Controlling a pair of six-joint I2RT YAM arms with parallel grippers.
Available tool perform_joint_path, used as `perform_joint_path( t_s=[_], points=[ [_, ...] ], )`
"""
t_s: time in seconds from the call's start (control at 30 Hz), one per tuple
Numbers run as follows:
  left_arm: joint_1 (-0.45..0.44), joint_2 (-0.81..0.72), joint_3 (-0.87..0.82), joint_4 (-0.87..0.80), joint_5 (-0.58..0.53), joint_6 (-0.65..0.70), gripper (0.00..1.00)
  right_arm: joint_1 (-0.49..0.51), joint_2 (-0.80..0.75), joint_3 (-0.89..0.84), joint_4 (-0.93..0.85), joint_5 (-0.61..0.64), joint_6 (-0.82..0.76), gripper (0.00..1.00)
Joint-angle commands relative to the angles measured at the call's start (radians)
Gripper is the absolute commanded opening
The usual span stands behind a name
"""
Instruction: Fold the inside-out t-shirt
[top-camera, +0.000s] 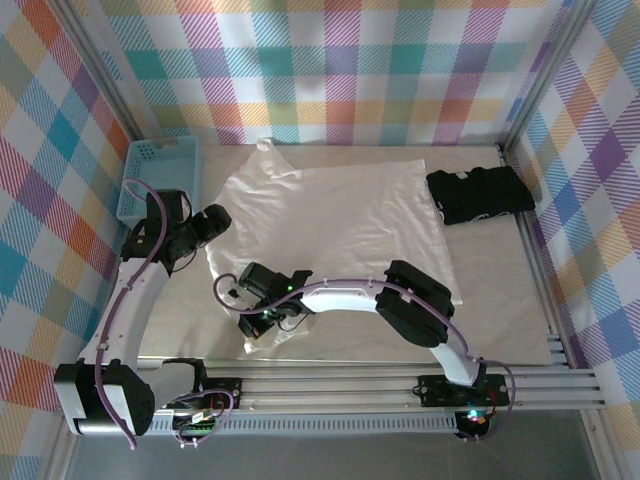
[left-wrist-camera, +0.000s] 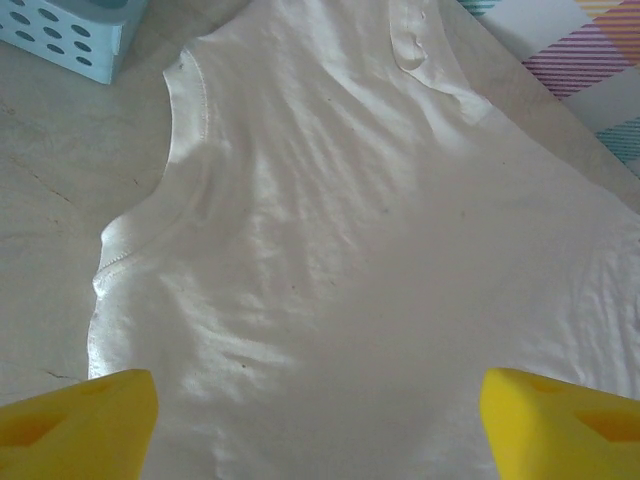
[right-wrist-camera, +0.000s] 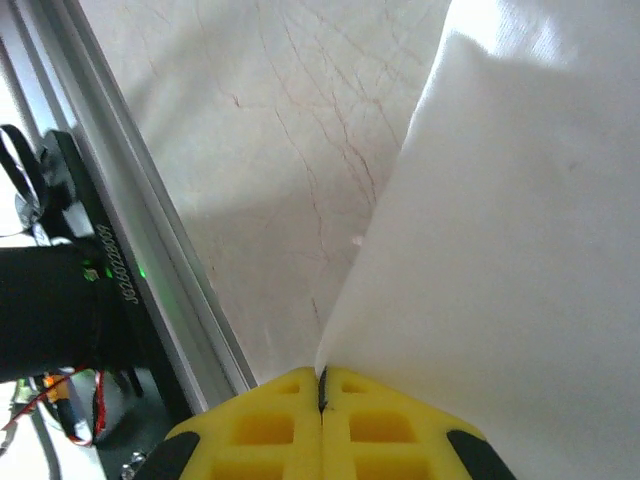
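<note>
Left end effector (left-wrist-camera: 320, 430): spread wide over the t-shirt (top-camera: 340, 215), centre left.
Right end effector (right-wrist-camera: 320, 400): pinching the t-shirt's edge, lower centre.

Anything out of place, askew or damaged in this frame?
Nothing spilled or damaged. The white t-shirt lies wrinkled and slantwise, its far-left sleeve bunched up on the side toward the blue basket. The black garment sits folded at the far right. The right gripper is shut on the shirt's near edge.
</note>
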Motion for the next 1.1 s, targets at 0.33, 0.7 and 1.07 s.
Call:
perform_joint_path(
  t_s=[0.33, 0.7, 1.07],
  points=[
    [0.006, -0.111, -0.11, -0.008, 0.086, -0.012, 0.84, -0.021, -0.045, -0.043, -0.071, -0.033, 0.005, 0.34],
    [-0.16, -0.331, -0.395, -0.102, 0.07, -0.089, 0.81, -0.1, -0.259, -0.347, 0.116, -0.119, -0.021, 0.4],
    [-0.267, -0.158, -0.52, 0.187, 0.151, -0.153, 0.75, -0.18, -0.228, -0.432, 0.118, -0.111, 0.014, 0.38]
  ],
)
